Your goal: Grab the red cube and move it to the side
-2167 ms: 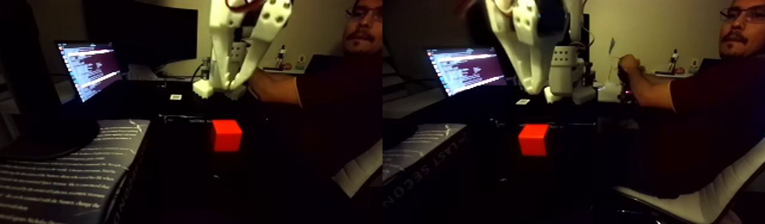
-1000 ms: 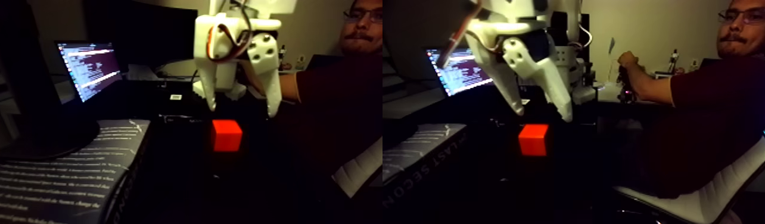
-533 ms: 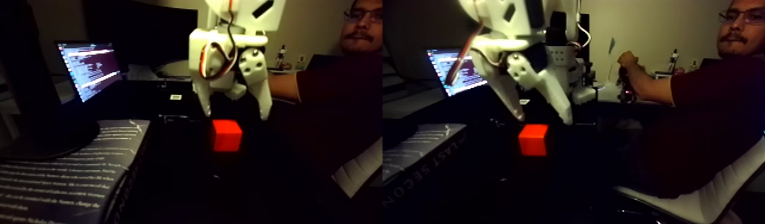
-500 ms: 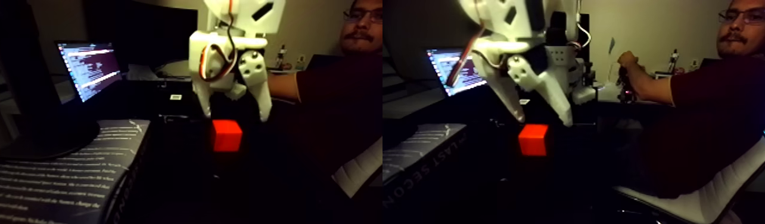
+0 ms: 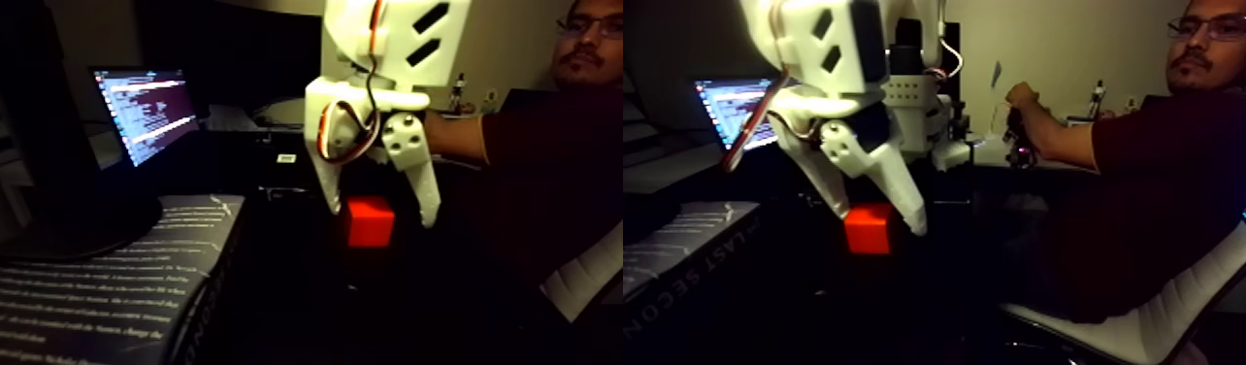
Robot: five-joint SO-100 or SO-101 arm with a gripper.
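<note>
A: What sits nearest in the fixed view, a wide picture with 2 nearly equal halves?

B: In the left half, a book (image 5: 97,282) with pale lines of print on a dark cover lies at the near left. A dark round base rests on its far left corner. In the right half, the seat of a white ribbed chair (image 5: 1150,320) fills the near right corner.

A: And the red cube?

B: The red cube (image 5: 370,222) stands on the dark table (image 5: 291,291), just right of the book's far end. Its faces are plain and bright red-orange.

A: Where is the gripper?

B: The white gripper (image 5: 383,211) hangs over the cube, pointing down. Its jaws are spread wide apart, 1 fingertip to the left of the cube and 1 to the right. In the left half the tips reach down beside the cube's upper part. I cannot tell whether either finger touches it. In the right half the right finger crosses in front of the cube's right top corner.

A: So nothing is held?

B: The jaws stand wider than the cube, and the cube rests on the table.

A: What lies farther back?

B: A lit laptop screen (image 5: 146,112) with lines of text glows at the far left. At the far right sits a person (image 5: 1164,184) in a dark short-sleeved shirt, 1 arm stretched toward the far end of the table.
</note>
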